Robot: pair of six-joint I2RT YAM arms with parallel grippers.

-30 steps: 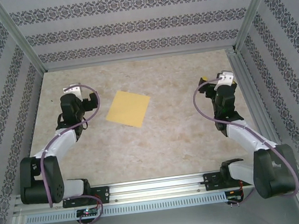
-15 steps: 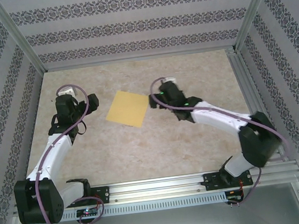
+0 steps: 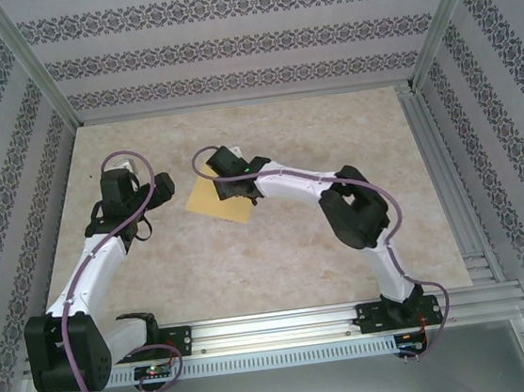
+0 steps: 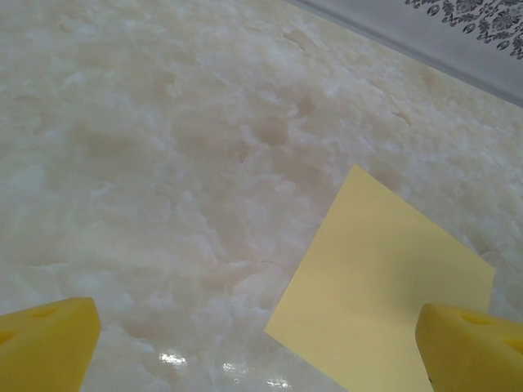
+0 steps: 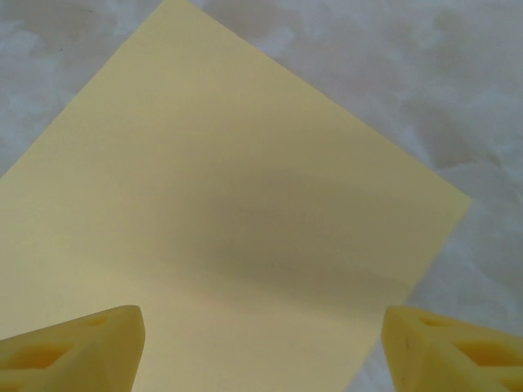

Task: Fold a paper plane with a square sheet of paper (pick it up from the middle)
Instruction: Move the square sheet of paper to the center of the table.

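Note:
The square sheet of paper [image 3: 214,205] is plain yellow-orange and lies flat and uncreased on the marbled table, left of centre. My right gripper [image 3: 228,185] points down over the sheet's far right part. In the right wrist view the sheet of paper [image 5: 237,220] spreads under the right gripper [image 5: 261,359], whose yellow fingertips [image 5: 73,351] stand wide apart and open, holding nothing. My left gripper [image 3: 159,187] waits just left of the sheet. It is open, and in the left wrist view the left gripper [image 4: 261,351] has the sheet's near corner [image 4: 384,302] by its right fingertip.
The pale marbled table [image 3: 279,260] is bounded by patterned walls [image 3: 226,49] at the back and sides, with aluminium frame posts [image 3: 35,70] in the corners. A metal rail [image 3: 277,331] carries both arm bases along the near edge.
The right arm has swung from the table's right side across to the left and now stands over the sheet. The left arm shifted slightly early on, then held still. The sheet has not moved.

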